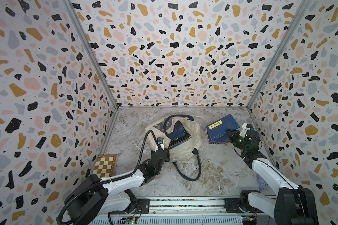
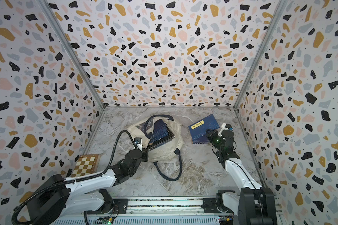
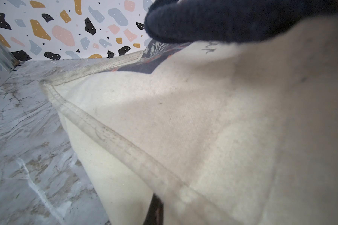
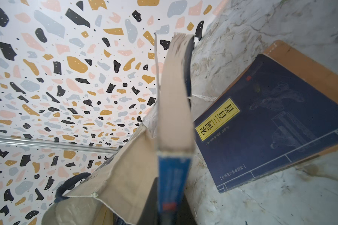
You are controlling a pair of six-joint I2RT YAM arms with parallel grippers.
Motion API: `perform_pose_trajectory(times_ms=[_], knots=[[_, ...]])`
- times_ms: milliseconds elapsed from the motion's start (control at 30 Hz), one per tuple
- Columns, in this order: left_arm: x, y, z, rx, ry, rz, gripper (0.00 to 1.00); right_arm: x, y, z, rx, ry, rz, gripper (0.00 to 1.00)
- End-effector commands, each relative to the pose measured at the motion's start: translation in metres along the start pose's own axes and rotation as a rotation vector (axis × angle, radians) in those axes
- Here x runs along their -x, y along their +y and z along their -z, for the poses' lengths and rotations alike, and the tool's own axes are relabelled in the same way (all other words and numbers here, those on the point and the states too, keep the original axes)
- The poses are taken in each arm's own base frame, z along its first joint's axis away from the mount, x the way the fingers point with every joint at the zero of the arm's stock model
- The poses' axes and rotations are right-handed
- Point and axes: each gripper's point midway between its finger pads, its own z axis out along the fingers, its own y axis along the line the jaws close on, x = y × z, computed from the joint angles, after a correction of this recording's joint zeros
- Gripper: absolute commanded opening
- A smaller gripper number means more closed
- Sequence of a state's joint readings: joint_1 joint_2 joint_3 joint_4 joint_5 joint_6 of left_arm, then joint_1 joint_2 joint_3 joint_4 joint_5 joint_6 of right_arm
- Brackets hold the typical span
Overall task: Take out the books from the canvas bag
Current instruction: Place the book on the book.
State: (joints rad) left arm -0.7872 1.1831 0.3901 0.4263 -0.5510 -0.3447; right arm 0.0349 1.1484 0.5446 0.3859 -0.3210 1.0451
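Left fingers (image 1: 165,150) fully closed, pinching near-left rim of canvas bag (image 1: 191,148) at mid-table. Within open mouth, stack of navy books (image 1: 179,135) just beyond those fingers, far from right arm. Rightward, yellow-labelled book (image 1: 220,129) flat on table (image 1: 213,171). Right fingers (image 1: 230,133) nearly closed on another navy book (image 4: 174,93), held roughly flat above labelled one, long axis pointing away from wrist; set-down likely next.

walls (image 1: 174,58): white terrazzo, speckled black, mustard, pink, grey-blue
bench (image 1: 213,175): grey-white marble, brown veining
canvas bag (image 1: 183,151): cream, dark floral panel
handles (image 1: 197,167): navy
books (image 1: 220,134): dark navy covers, pale line drawings, beige page edges
label (image 4: 217,119): yellow, black characters
chessboard box (image 1: 103,165): brown-and-cream checks, brown frame
arms (image 1: 125,180): white shells, black joints
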Motion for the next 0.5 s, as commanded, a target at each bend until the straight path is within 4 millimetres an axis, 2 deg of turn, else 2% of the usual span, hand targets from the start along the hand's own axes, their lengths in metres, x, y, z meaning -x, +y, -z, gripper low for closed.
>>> perform_pose_trajectory(times_ms=[0, 133, 400, 467], knots=[[0.023, 0.000, 0.003, 0.004, -0.071, 0.042, 0.00, 0.013, 0.005, -0.010, 0.055, -0.040, -0.029, 0.00], [0.024, 0.000, 0.004, 0.004, -0.075, 0.040, 0.00, 0.009, -0.015, -0.025, 0.021, -0.037, -0.070, 0.00], [0.027, -0.001, 0.005, -0.003, -0.081, 0.043, 0.00, 0.012, -0.061, -0.037, -0.123, -0.091, -0.107, 0.00], [0.027, -0.001, 0.005, -0.003, -0.081, 0.043, 0.00, 0.011, -0.068, -0.042, -0.139, -0.082, -0.111, 0.00]])
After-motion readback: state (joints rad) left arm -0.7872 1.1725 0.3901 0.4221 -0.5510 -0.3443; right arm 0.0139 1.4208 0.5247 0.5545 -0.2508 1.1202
